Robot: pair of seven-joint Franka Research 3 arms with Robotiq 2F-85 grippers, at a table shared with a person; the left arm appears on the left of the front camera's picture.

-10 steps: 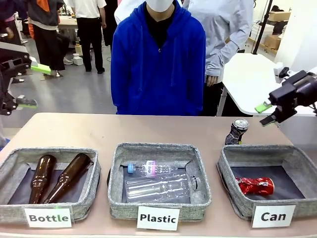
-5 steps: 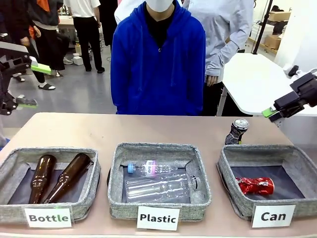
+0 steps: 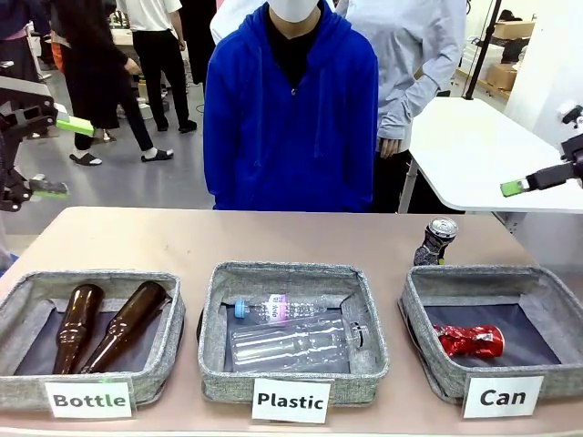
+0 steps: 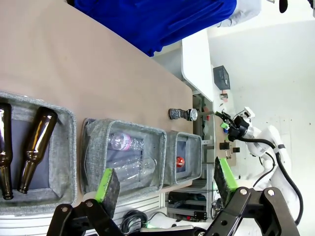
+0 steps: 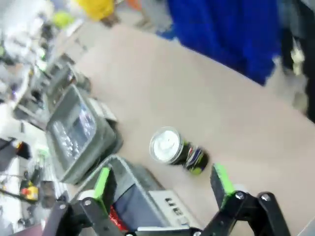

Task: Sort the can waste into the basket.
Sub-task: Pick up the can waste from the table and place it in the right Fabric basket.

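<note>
Up front, the woven grey fabric basket (image 3: 496, 337) labelled "Can" cradles 1 crumpled red can (image 3: 470, 340). Just behind its rim, the dented dark can (image 3: 435, 241) stands on smooth tabletop. Both claws, left gripper (image 4: 165, 183) and right gripper (image 5: 162, 184), hang spread, empty.

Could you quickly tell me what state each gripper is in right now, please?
Left gripper: open, holding nothing.
Right gripper: open, holding nothing, off to the right of the dark can on the table.
</note>
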